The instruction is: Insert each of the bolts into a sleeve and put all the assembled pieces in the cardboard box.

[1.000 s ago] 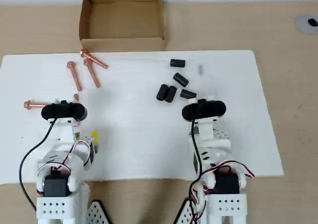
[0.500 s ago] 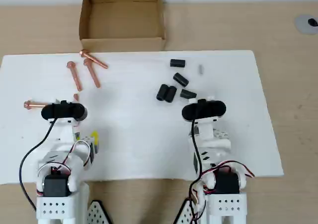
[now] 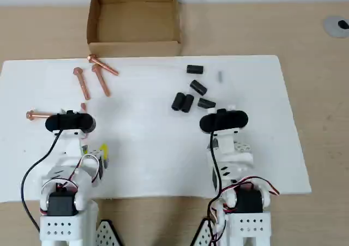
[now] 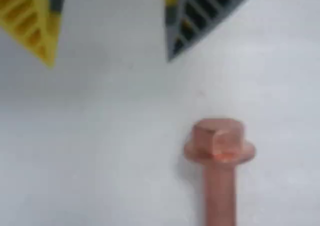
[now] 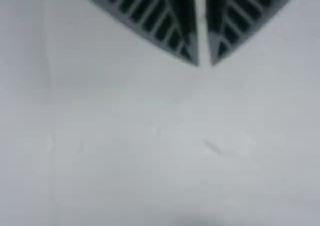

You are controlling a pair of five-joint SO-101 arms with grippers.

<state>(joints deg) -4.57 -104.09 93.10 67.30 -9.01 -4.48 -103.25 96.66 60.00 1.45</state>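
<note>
nothing is assembled yet, by the look of it. the cardboard box (image 3: 133, 48) sits empty at twelve o'clock on the worktop (image 3: 316, 82), just beyond the white sheet (image 3: 147, 148). the bolts (image 3: 82, 83) lie loose around ten o'clock on the sheet, one off at nine o'clock. the black sleeves (image 3: 198, 86) are scattered at one o'clock, well apart from the bolts. the left claw (image 4: 107, 45) is wide open over the sheet with nothing in it, and one bolt head (image 4: 219, 141) lies just beside it, possibly the one half hidden under that arm. the right claw (image 5: 202, 61) is closed to a thin slit, holding nothing. every insertion and every drop into the box is still to do.
</note>
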